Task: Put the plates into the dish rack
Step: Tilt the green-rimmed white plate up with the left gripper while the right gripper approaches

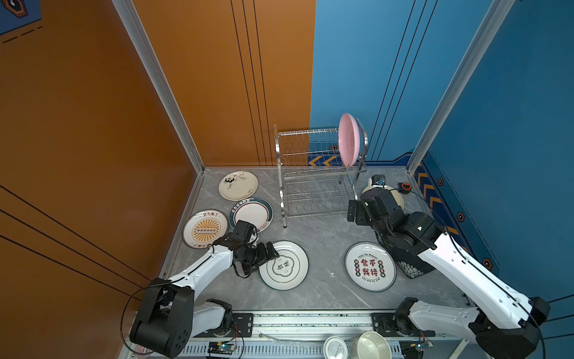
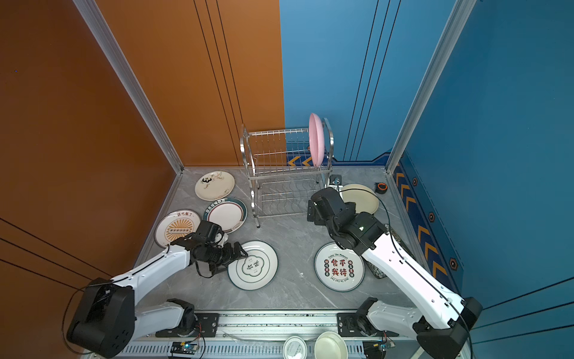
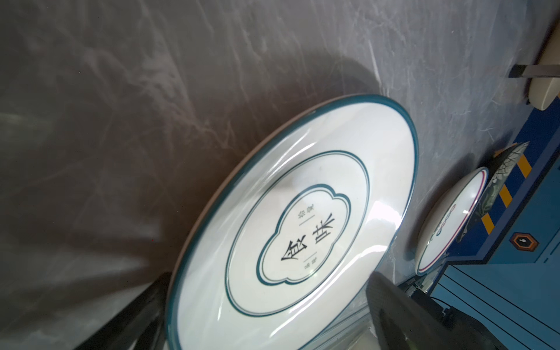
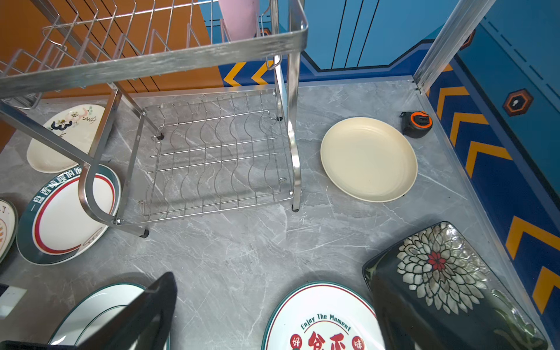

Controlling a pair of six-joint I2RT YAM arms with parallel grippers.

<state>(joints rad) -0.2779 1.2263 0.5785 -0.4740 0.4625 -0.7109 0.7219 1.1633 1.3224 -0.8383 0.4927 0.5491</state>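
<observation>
The dish rack (image 1: 310, 177) stands at the back with a pink plate (image 1: 348, 140) upright at the right end of its upper tier. On the table lie the panda plate (image 1: 238, 185), a dark-banded plate (image 1: 251, 214), the sunburst plate (image 1: 205, 228), a teal-rimmed plate (image 1: 284, 265), a red-lettered plate (image 1: 370, 266), a plain cream plate (image 2: 362, 197) and a black floral plate (image 4: 436, 272). My left gripper (image 1: 273, 253) is open, its fingers (image 3: 394, 306) at the teal-rimmed plate's (image 3: 297, 230) left edge. My right gripper (image 1: 353, 211) hangs open and empty beside the rack's right legs.
An orange-black tape measure (image 4: 417, 123) sits in the back right corner by the blue wall. A cream bowl (image 1: 371, 345) and a round tin lid (image 1: 335, 346) rest on the front rail. The rack's (image 4: 151, 65) lower tier holds nothing. Walls close in on the left, back and right.
</observation>
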